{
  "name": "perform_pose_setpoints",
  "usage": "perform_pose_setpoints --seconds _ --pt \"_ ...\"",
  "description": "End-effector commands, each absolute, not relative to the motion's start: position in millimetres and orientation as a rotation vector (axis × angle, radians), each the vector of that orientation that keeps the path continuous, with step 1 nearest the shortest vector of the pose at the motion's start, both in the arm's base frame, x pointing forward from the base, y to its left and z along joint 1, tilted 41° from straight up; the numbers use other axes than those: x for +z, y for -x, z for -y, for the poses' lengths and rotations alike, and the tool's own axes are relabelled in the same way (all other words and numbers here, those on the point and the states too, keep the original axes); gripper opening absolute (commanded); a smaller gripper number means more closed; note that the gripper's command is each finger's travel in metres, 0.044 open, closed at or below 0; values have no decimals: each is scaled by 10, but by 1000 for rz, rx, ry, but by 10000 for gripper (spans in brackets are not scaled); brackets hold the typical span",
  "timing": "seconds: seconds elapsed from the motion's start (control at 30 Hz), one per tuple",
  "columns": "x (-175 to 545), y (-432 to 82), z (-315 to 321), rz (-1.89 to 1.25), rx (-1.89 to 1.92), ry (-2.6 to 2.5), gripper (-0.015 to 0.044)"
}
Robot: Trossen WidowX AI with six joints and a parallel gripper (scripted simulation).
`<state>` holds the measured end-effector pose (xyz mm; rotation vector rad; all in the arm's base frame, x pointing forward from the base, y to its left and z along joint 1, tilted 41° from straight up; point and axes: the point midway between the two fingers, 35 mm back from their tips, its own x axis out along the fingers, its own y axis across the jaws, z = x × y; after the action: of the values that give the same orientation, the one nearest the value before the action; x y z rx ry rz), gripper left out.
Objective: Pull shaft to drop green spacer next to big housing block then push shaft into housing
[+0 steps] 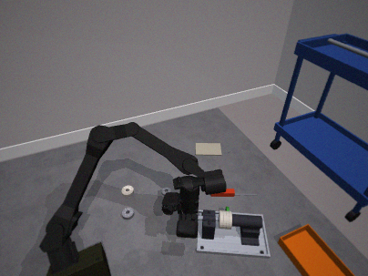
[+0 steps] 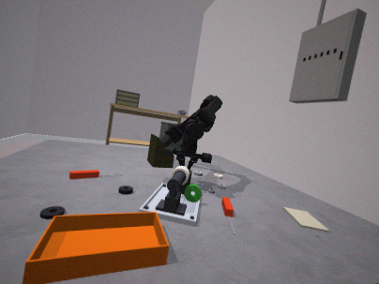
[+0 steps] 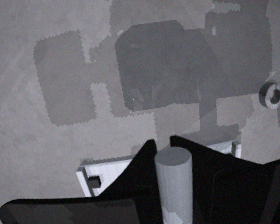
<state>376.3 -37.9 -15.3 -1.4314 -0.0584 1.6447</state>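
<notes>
The gripper (image 1: 197, 216) (image 2: 187, 166) (image 3: 163, 145) is closed on the shaft (image 1: 200, 216) (image 3: 174, 192), one finger on either side of it; the shaft's round end shows between the fingers in the wrist view. From there the shaft runs to a dark post (image 1: 209, 224) on the pale plate (image 1: 228, 250) (image 2: 151, 202) (image 3: 117, 172); past the post sit cream spacers (image 1: 225, 219) (image 2: 181, 172), packed side by side against the housing (image 1: 248, 221) (image 2: 174, 191).

The green spacer (image 1: 227, 209) (image 2: 190, 195) is off the shaft, upright beside it, on the side where a red screwdriver (image 1: 228, 192) (image 2: 227, 207) lies; whether it touches the plate, I cannot tell.

Farther out, a white ring (image 1: 127, 189) (image 2: 218, 175) and a grey ring (image 1: 127, 211) lie flat, near each other, on the arm's side of the plate; two black rings (image 2: 126, 189) (image 2: 53, 212) lie across the plate from the green spacer, with a second screwdriver (image 2: 84, 174) beyond them; an orange tray (image 1: 291, 253) (image 2: 98, 264) sits near the housing end of the plate; a cream pad (image 1: 209, 148) (image 2: 306, 218) lies well apart from it; a blue cart (image 1: 291, 90) stands beyond, by the wall.
</notes>
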Motion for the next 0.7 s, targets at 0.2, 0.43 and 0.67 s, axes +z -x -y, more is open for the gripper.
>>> perform_pose_setpoints --seconds 0.2,0.43,0.67 --pt "-162 -3805 415 54 1641 1439 0" --pt "-169 -3822 426 54 1641 1440 0" --pt "-175 -3840 438 54 1641 1440 0"
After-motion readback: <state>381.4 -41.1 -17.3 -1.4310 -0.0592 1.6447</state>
